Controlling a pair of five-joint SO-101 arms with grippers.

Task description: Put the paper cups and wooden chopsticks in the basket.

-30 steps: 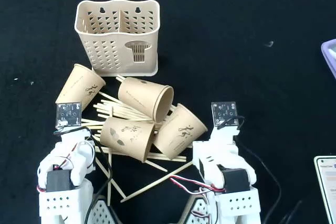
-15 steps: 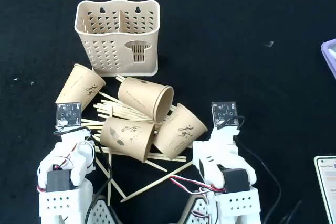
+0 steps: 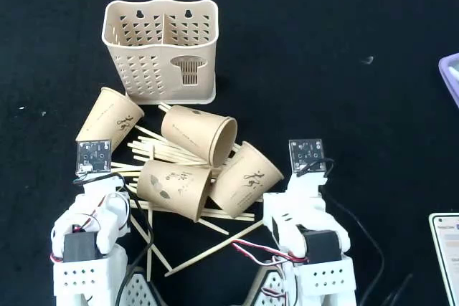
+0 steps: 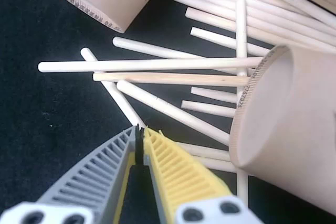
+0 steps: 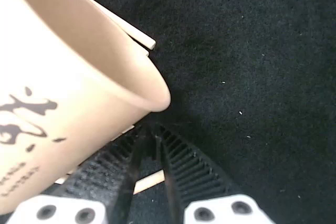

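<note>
High view: the basket (image 3: 161, 51) stands upright, paper cups (image 3: 199, 134) lying over wooden chopsticks (image 3: 147, 150) beside it. Left claw (image 4: 137, 140) and right claw (image 5: 152, 137) sit closed.

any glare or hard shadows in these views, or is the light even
high view: even light, no glare on the black table cloth, the beige slotted plastic basket throws barely any shadow; left wrist view: pale wooden chopsticks evenly bright, no hot spots; right wrist view: tan printed paper cup darker inside than on its outer wall, no glare
</note>
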